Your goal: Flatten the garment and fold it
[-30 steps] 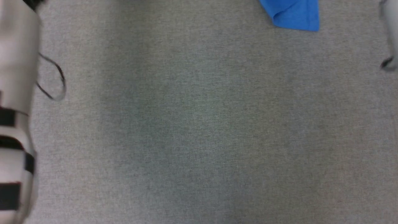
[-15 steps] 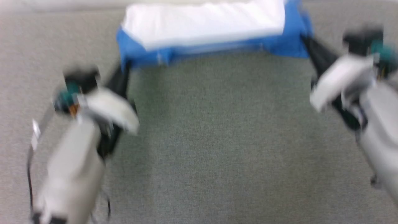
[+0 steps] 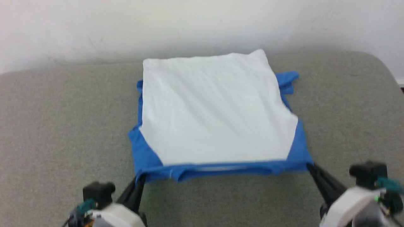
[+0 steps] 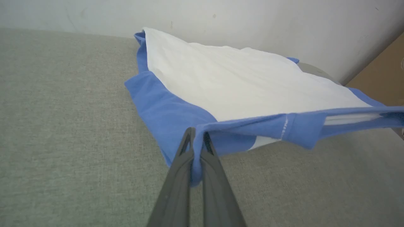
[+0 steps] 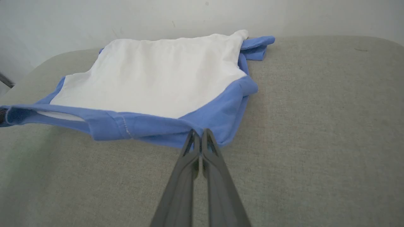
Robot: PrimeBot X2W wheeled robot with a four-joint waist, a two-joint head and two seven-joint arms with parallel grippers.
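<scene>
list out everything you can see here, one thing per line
garment: one, white with blue edges, lying partly folded in the middle of the padded surface, its near blue edge stretched between the two grippers
padded surface: one, grey fabric, under the garment, reaching back to the wall
wall: one, off-white, behind the surface
brown panel: one, tan, at the right edge of the left wrist view; what it is cannot be told
left gripper: one, pale body with dark fingers, shut on the garment's near left corner
right gripper: one, pale body with dark fingers, shut on the garment's near right corner
</scene>
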